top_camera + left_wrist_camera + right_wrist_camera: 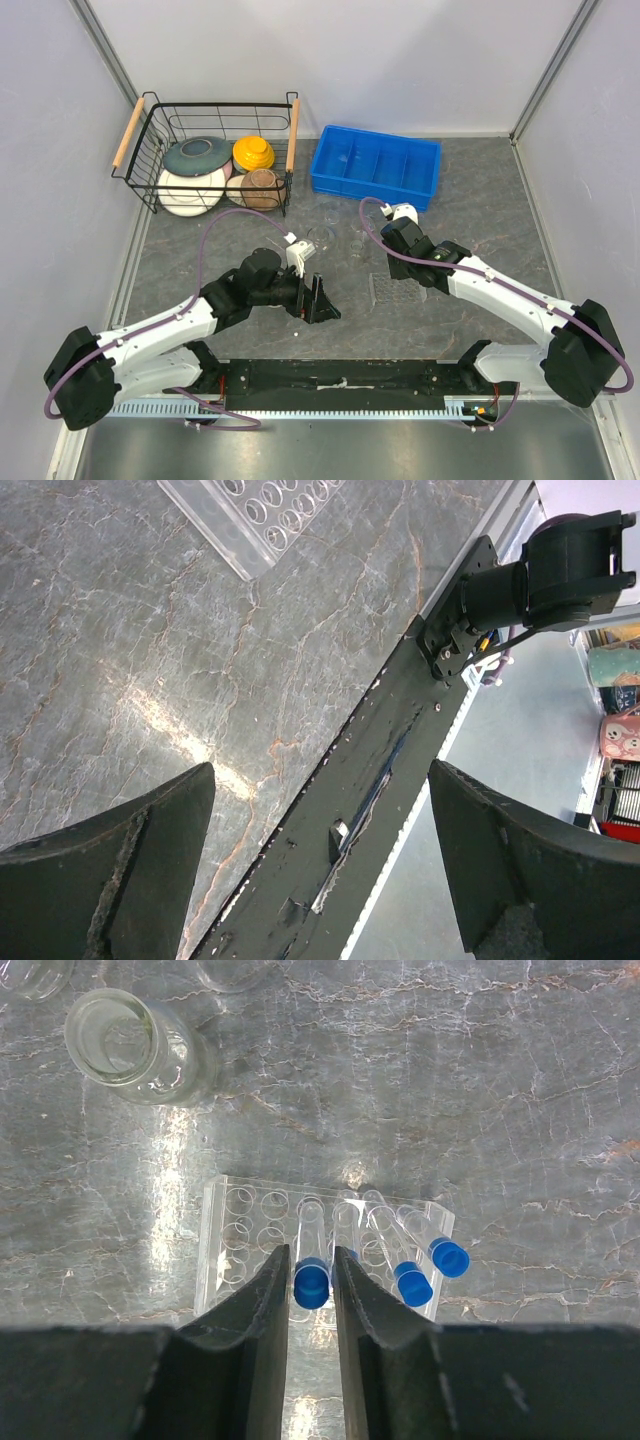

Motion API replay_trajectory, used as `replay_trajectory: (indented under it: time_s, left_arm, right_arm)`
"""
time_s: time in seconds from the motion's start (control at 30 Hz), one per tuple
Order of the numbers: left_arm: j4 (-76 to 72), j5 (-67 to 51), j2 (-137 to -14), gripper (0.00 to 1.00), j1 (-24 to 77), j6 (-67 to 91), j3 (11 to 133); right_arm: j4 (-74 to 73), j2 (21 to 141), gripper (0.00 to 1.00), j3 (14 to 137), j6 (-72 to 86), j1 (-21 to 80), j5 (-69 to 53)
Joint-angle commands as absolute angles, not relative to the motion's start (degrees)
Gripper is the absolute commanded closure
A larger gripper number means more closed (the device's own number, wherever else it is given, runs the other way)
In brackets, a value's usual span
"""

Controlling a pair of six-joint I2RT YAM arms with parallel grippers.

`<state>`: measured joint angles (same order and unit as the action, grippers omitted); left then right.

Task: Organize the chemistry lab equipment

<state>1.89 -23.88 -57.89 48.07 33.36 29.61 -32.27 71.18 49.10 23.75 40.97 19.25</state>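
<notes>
A clear gridded rack [235, 1235] lies on the grey table and holds several clear tubes with blue caps. My right gripper [311, 1255] is above it, its jaws narrow and opening over the cap of the left tube [311, 1282]. Two other capped tubes [412, 1283] lean to the right. A small glass beaker [125, 1045] stands beyond the rack. In the top view the rack [393, 290] lies under my right gripper [412, 262], with the clear beakers [320, 238] to the left. My left gripper [320, 297] is open and empty [320, 770] near the table's front edge; a rack corner [270, 510] shows ahead of it.
A blue divided bin [375, 167] stands at the back centre. A black wire basket [290, 135] with coloured bowls and plates stands at the back left. A black rail [340, 378] runs along the front edge between the arm bases.
</notes>
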Motion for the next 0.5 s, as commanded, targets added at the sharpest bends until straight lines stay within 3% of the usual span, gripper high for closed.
replay_trajectory:
  time_s: [0.0,0.47]
  left_arm:
    - [1.4,-23.8,-58.3,0.07,48.0,31.6,29.6]
    - [1.1,-24.1,-58.6,0.07,47.9,31.5,29.5]
  right_arm:
    - [-32.7,70.3,0.70,48.9,23.5,40.9,19.1]
    - [-33.7,70.0,0.65,50.7,23.5,41.0,19.7]
